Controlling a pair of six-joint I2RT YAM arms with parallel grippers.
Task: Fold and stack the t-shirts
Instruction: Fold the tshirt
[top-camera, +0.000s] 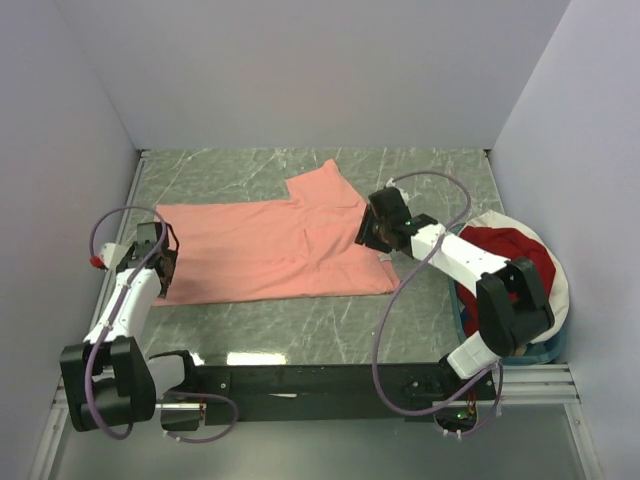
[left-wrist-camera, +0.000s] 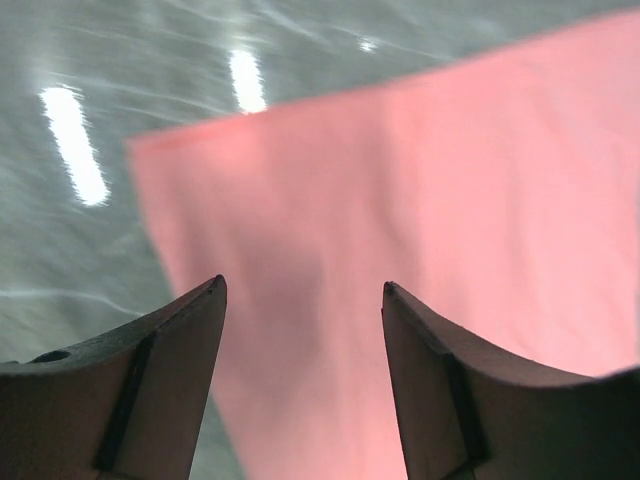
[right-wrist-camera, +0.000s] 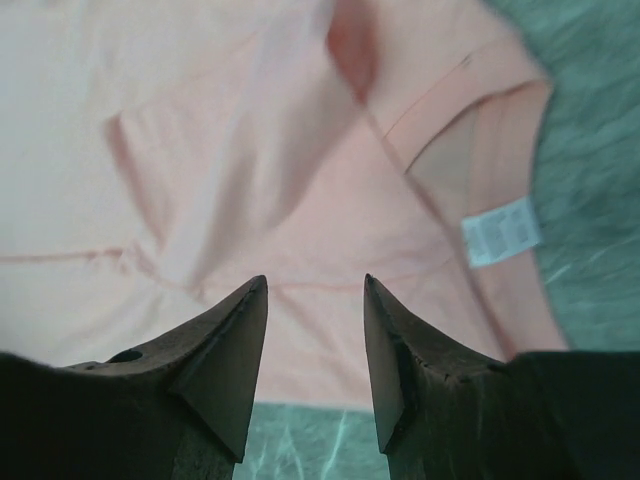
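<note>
A salmon-pink t-shirt (top-camera: 265, 250) lies spread on the table, one sleeve (top-camera: 322, 190) pointing to the back. Its white neck label (right-wrist-camera: 501, 231) shows in the right wrist view. My left gripper (top-camera: 165, 262) hovers at the shirt's left hem, jaws open, pink cloth (left-wrist-camera: 400, 230) below them and nothing between. My right gripper (top-camera: 367, 232) is over the shirt's right end near the collar, jaws open and empty above the fabric (right-wrist-camera: 300, 230). A dark red t-shirt (top-camera: 500, 245) lies heaped in the basket at the right.
The white-rimmed round basket (top-camera: 556, 290) stands at the right edge beside the right arm. Grey walls close the table on the left, back and right. The grey marbled tabletop (top-camera: 300, 320) runs in front of the shirt.
</note>
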